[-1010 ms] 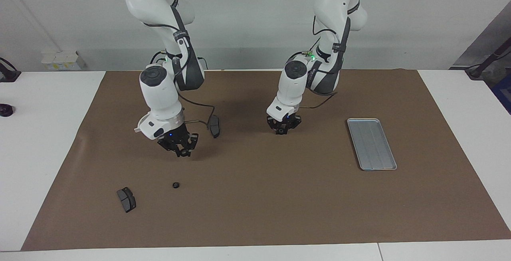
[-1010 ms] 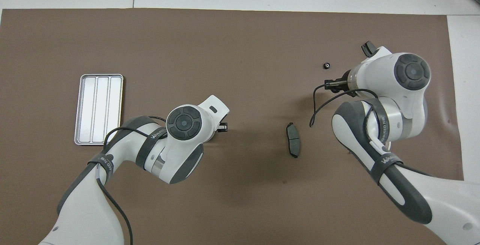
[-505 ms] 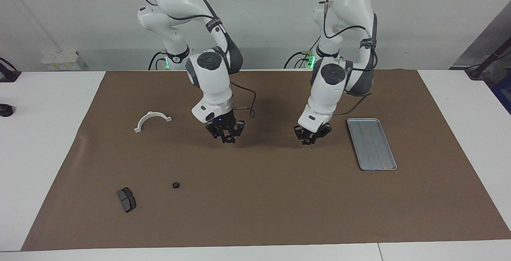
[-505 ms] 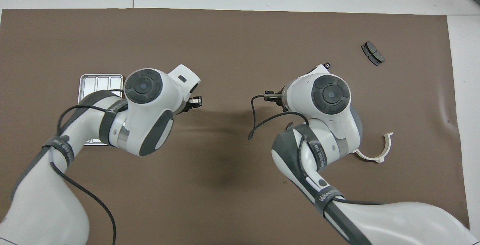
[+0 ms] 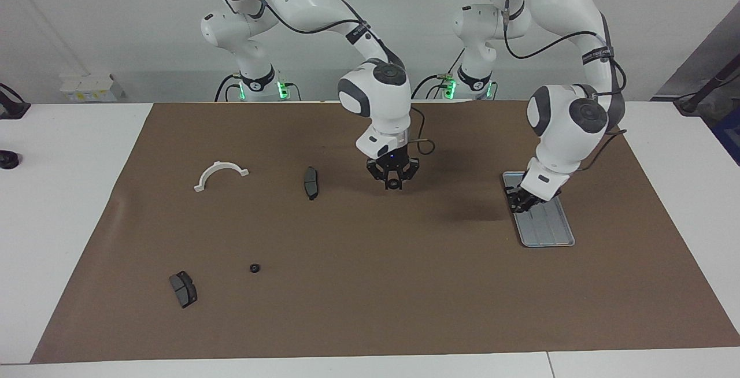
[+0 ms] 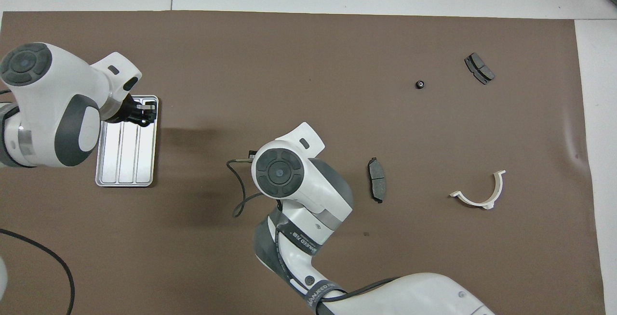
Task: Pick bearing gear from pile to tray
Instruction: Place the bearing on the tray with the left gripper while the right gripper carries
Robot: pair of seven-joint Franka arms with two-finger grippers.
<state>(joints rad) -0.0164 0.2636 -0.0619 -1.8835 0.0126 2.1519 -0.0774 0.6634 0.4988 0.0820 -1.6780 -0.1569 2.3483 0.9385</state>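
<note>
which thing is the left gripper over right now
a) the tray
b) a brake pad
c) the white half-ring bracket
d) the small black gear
a: the left gripper hangs low over the tray at the tray's end farther from the robots, well apart from the loose parts.

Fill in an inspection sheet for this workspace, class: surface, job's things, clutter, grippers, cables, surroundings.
Surface: brown mat on a white table.
Job's things: silver tray toward the left arm's end; small black gear on the mat toward the right arm's end.
Clutter: white half-ring bracket; one brake pad beside it; another brake pad farther from the robots, beside the gear.
Grippers: left gripper over the tray; right gripper over the mat's middle; both partly open; whether either holds anything cannot be told.
Cables: black cable looped at the right arm's wrist.
Surroundings: white wall; small black object at the table's edge.
</note>
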